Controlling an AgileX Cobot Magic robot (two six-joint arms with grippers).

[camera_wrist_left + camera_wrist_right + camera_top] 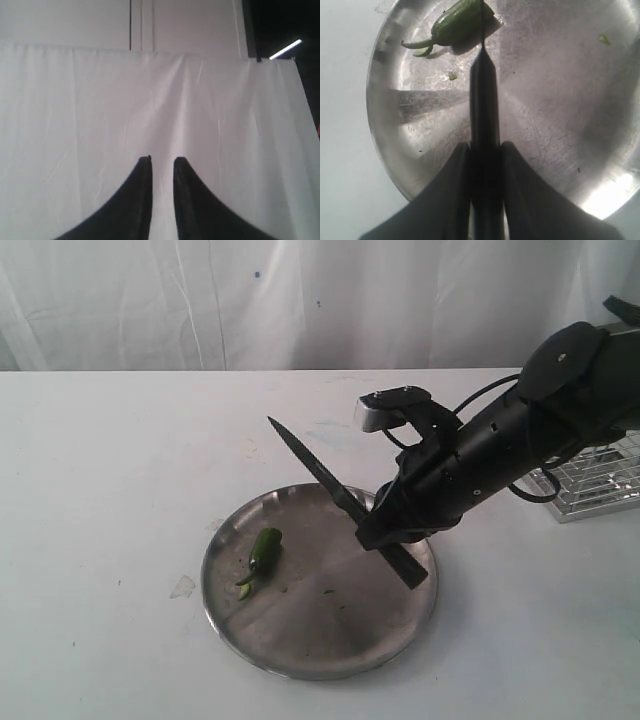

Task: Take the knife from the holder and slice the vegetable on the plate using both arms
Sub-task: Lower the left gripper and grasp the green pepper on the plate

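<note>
Right gripper (pixel 385 528): jaws clamped on the black handle of the knife (pixel 312 468), which is held slanted above the plate (pixel 330 640) with its tip toward 10 o'clock.
Left gripper (pixel 161 161): jaws a narrow gap apart with nothing between them, facing a white curtain (pixel 75 110).
Vegetable (pixel 265 545): a green chilli lying near the plate's 9 o'clock rim, apart from the blade.
Holder (pixel 600 480): a wire basket at 2 o'clock from the plate.
</note>
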